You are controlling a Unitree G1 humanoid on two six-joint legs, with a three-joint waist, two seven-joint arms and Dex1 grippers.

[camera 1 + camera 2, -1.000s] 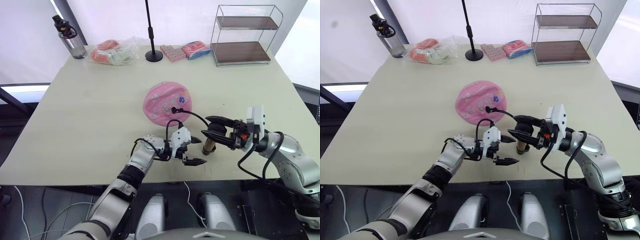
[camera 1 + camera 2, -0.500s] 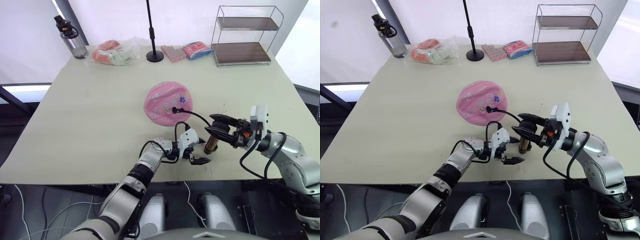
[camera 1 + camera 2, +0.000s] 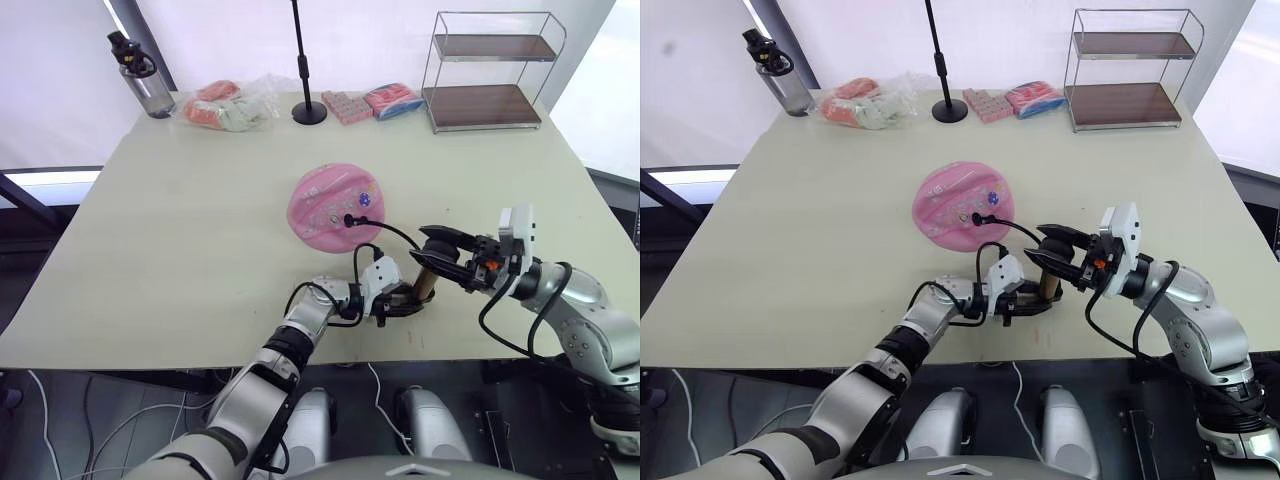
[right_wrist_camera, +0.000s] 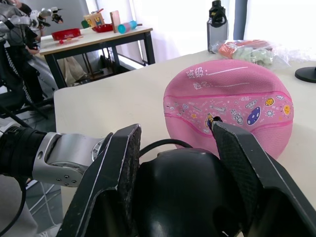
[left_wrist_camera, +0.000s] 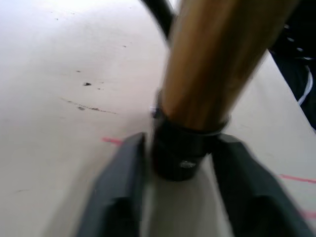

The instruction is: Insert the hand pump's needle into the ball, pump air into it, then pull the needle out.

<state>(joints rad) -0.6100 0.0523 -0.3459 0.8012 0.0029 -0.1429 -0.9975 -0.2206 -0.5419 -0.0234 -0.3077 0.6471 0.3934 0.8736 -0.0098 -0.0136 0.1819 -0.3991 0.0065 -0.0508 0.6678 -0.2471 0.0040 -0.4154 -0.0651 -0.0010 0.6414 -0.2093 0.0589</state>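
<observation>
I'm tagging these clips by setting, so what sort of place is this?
Probably an indoor lab or workshop: a plain work table by bright windows, a wire shelf rack at its back, and a second bench with colourful props across the room.

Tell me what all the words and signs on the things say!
Ball: two short lines of white characters, each followed by a blank line, near its top; too blurred to read for sure.
Ball, lower down: small cartoon prints and a purple flower mark; no words I can read.
Packets at the table's far edge: print too small to read.
Bottle, pump, shelf: no readable text.
</observation>
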